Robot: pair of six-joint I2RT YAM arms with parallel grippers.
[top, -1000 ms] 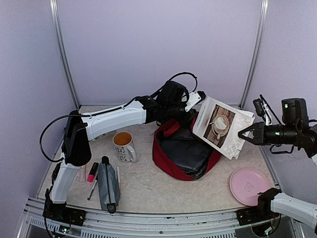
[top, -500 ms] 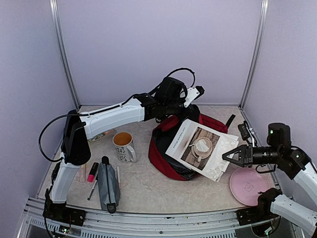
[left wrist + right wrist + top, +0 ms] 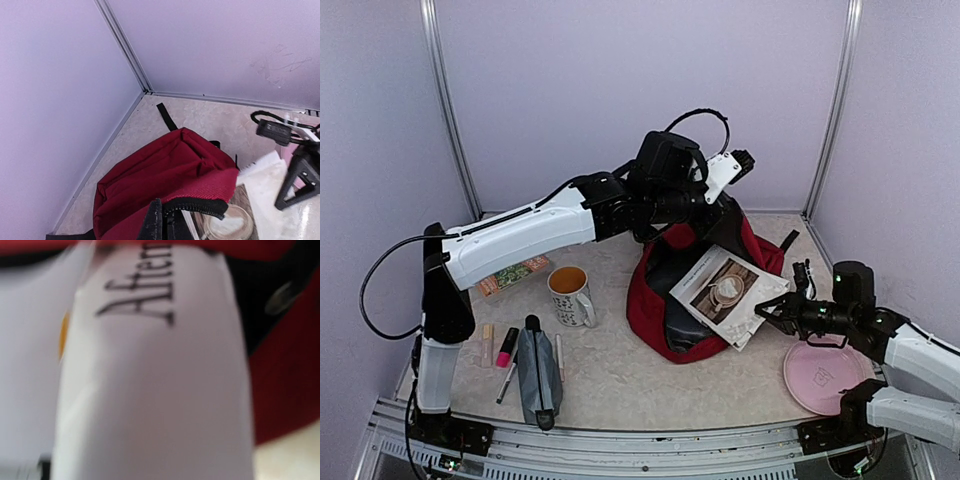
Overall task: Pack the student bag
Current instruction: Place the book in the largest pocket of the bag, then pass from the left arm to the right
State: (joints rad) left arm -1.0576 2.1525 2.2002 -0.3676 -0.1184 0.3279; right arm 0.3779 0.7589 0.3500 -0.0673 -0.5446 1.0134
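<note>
On the table [image 3: 620, 385], centre rear, the student bag [image 3: 642, 300] sits with its mouth held up by the left pincer [image 3: 164, 215], which is clamped on the bag's rim. The right pincer [image 3: 767, 312] grips a booklet [image 3: 725, 295] by its near edge; the far edge is entering the opening. Step in hand appears to be insertion. The next move likely calls for pushing the booklet deeper, then letting go.

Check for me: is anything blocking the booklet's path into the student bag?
Nothing visible does. The left hand pinches the student bag by its zipper rim and holds it lifted, so the mouth gapes open. The booklet, gripped by the right hand, lies over that opening with no other item between.
</note>
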